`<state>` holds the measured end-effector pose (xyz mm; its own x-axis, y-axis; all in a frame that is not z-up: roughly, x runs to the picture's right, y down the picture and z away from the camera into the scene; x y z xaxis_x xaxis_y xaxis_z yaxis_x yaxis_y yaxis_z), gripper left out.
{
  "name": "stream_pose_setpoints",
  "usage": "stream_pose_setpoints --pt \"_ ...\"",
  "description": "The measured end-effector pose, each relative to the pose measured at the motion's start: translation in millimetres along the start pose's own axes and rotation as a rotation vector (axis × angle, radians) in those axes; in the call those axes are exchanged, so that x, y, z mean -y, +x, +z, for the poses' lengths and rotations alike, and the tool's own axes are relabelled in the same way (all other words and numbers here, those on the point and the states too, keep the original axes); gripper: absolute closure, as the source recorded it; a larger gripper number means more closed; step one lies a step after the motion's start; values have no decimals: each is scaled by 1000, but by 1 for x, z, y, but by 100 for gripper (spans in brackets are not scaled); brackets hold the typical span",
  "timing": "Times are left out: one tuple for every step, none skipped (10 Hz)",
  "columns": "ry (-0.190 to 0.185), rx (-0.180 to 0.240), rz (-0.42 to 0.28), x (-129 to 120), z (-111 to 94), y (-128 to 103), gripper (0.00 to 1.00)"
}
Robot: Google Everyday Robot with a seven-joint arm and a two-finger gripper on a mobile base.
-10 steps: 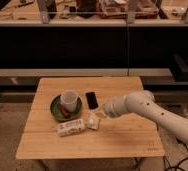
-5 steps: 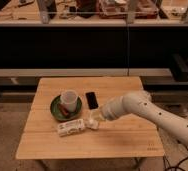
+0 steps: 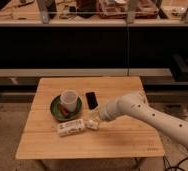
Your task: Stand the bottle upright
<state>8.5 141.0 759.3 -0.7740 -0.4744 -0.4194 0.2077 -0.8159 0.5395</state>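
Camera view shows the gripper [image 3: 93,123] low over the table [image 3: 122,145], having edged slightly closer to the bottle [image 3: 71,127] over the last second. The bottle has not moved: it lies on its side just beyond the gripper's tip, away from the arm. The gripper is almost closed; whether it holds anything, I cannot tell. Uprighting seems not yet begun.
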Motion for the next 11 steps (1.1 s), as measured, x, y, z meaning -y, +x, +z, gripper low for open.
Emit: stream_pose_setpoints --pt "16 23 -15 3 5 -6 94" --pt "33 41 -20 6 9 -10 86" --pt "55 59 -25 10 14 -12 76" --pt "71 69 -24 12 18 -13 66" --pt "80 75 -23 12 20 -13 58" --pt "88 77 -21 12 21 -12 48" --pt "98 78 -23 11 23 -10 34" --pt "103 78 -27 10 24 -9 26" --pt "107 79 -29 10 25 -9 21" --pt "109 81 -31 9 26 -10 20" --pt "109 85 -34 7 27 -12 20"
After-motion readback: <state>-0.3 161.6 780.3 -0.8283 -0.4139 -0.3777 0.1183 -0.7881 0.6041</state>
